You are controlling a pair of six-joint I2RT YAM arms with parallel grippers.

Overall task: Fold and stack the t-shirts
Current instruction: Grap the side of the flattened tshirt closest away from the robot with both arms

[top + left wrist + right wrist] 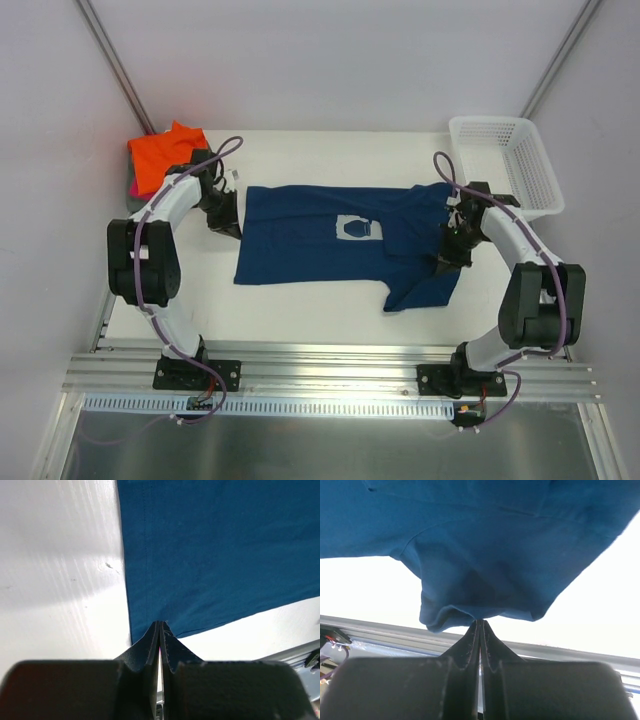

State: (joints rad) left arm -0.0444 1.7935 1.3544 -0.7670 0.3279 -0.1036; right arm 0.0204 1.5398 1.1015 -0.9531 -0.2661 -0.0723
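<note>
A navy blue t-shirt [320, 235] lies spread across the table with its pale chest print [360, 229] facing up. My left gripper [226, 218] is at the shirt's left edge. In the left wrist view the left gripper [160, 624] is shut, its tips empty above the corner of the navy t-shirt [225, 555]. My right gripper [447, 258] is at the shirt's right side. The right wrist view shows the right gripper [481, 622] shut and empty above a bunched fold of the navy t-shirt [495, 545]. A folded orange t-shirt [165, 150] tops a stack at the back left.
A white lattice basket [505, 160] stands at the back right corner. Pink cloth [133, 186] peeks out under the orange shirt. The aluminium rail [330, 375] with the arm bases runs along the near edge. White walls close in both sides.
</note>
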